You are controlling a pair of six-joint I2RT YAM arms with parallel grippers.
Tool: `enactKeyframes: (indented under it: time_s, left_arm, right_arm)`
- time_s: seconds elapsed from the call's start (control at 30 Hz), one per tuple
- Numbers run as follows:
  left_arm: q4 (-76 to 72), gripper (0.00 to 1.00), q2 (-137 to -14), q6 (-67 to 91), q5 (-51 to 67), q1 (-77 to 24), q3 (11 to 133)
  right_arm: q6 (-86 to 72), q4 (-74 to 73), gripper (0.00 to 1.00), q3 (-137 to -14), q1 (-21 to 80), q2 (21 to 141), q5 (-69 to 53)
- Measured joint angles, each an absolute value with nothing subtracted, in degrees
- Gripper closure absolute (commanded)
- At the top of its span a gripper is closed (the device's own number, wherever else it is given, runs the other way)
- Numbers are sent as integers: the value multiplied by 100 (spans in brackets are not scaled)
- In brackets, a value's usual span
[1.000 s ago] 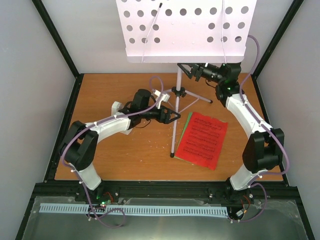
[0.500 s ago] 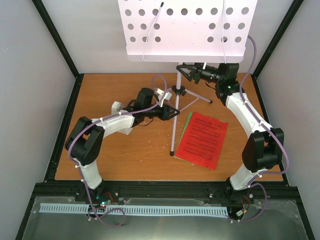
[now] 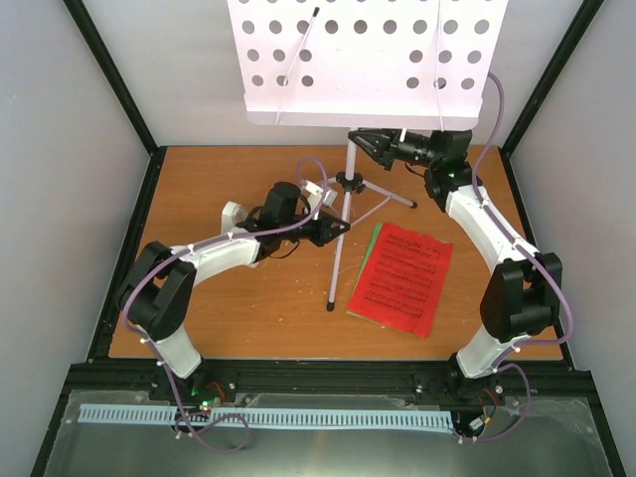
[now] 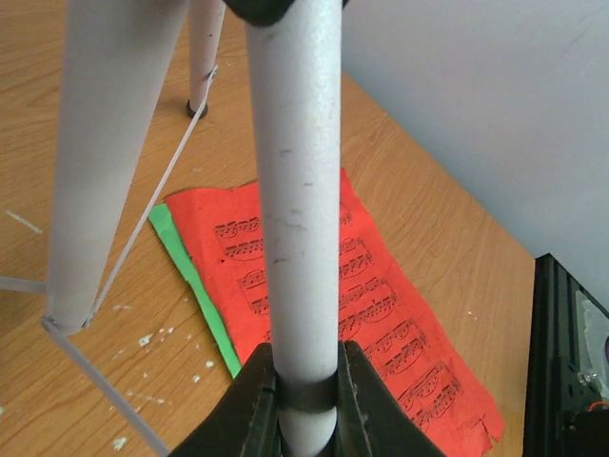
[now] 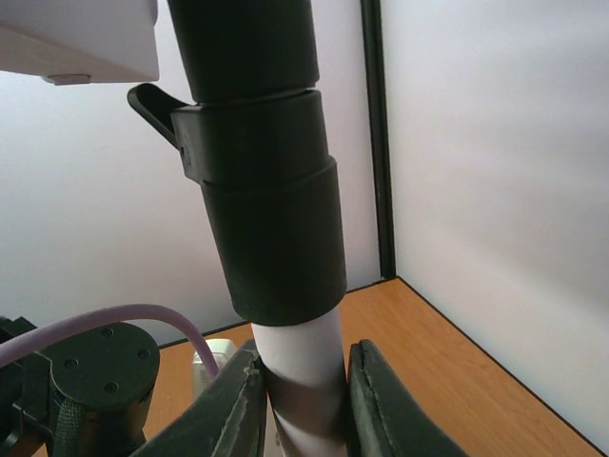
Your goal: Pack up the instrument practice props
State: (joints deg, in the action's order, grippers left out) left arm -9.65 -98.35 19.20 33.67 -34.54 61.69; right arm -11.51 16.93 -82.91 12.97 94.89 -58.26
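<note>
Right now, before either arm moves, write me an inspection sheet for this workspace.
Surface: wooden table, items listed below.
Job's things: white perforated music stand on its silver tripod, gripped by both arms; red page lying flat on the green page, beside the tripod.
Clutter: white specks scattered on the wood.
Grippers: left gripper shut on a lower tripod tube; right gripper shut on the shaft just under the black collar.
Cables: purple cable along each arm.
Surroundings: grey walls, black frame, light blue slotted strip at the near edge.
</note>
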Motion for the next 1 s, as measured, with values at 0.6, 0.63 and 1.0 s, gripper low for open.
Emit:
enactKeyframes:
  time_s: [0.6,0.63,1.0]
  left_arm:
    - [-655,100,-8661,1133,3157,-3489,5745]
    - [-668,100,-8635,1135,3170,-3489,5721]
    - [-888,100,-8219,1048,3267,-3489,5424]
  right_arm:
    - [-1138,2226,93,-7290,1734,8927,-5566]
    - [-1138,2213,93,-7269,1754,8917,-5533]
    - [-1055,1909,93,-6965,2056,8613,-5207]
